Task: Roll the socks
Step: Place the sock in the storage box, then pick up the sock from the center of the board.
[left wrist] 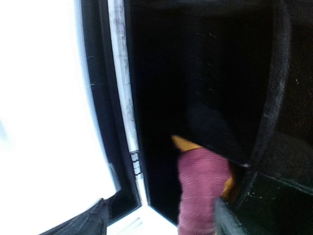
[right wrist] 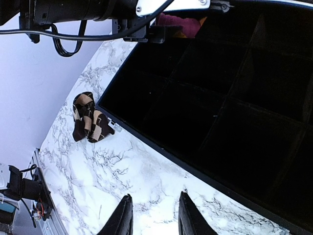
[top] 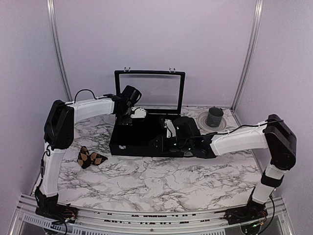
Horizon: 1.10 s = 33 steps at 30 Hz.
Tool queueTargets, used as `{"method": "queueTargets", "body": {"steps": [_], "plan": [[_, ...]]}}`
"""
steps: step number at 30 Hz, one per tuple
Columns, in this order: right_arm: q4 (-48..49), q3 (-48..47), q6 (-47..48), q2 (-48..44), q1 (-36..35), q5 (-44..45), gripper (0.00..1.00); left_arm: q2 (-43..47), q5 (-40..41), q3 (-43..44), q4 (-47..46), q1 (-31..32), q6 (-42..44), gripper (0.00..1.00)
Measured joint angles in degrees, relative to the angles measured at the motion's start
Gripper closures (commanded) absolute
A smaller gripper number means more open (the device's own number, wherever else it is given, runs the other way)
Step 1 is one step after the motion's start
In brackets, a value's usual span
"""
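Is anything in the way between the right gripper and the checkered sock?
Nothing visible. Seen from the right wrist, only bare marble table lies between the right gripper and the checkered sock. The black box sits beside that path, not across it.

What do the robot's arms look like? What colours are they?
The two arms match. The left arm and the right arm are made of long, smooth white tubes joined by chunky black blocks at the bends. Thin black cables loop along them. Each arm ends in a black wrist with two slim dark jaws, like little tongs.
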State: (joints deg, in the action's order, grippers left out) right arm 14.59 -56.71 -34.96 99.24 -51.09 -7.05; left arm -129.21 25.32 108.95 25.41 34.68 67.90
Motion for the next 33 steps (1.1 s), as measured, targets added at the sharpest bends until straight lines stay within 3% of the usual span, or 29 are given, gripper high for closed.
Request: {"method": "queueTargets", "body": {"steps": [15, 19, 20, 21, 22, 27, 29, 33], "plan": [[0.46, 3.61, -1.07, -3.76, 0.33, 0.04, 0.68, 1.97, -2.49, 0.96, -1.11, -0.39, -3.96, 0.21], [-0.15, 4.31, -0.83, -4.85, 0.33, 0.5, 0.56, 2.71, -5.38, 2.86, 2.34, -1.49, -10.49, 0.19], [-0.44, 4.94, -0.46, -5.7, 0.33, 0.85, 0.53, 3.93, -6.67, 2.12, 3.23, -2.08, -12.37, 0.16], [-0.98, 5.77, -0.2, -6.97, 0.35, 1.27, 0.5, 6.1, -8.02, -0.07, 3.58, -2.84, -14.19, 0.03], [-1.79, 6.8, 0.26, -8.61, 0.35, 1.97, 0.47, 9.55, -9.4, -3.63, 4.15, -3.87, -16.13, 0.01], [-6.23, 9.14, 2.38, -15.45, 0.55, 4.92, 0.25, 31.17, -18.08, -22.53, 5.29, -11.28, -23.37, 0.01], [-7.85, 9.42, 2.95, -17.55, 0.98, 5.79, 0.02, 40.13, -22.49, -28.68, 4.66, -16.17, -26.4, 0.01], [-9.84, 11.82, 3.65, -21.53, 2.67, 7.58, 0.0, 50.47, -30.71, -35.45, 5.99, -25.7, -27.63, 0.11]]}}
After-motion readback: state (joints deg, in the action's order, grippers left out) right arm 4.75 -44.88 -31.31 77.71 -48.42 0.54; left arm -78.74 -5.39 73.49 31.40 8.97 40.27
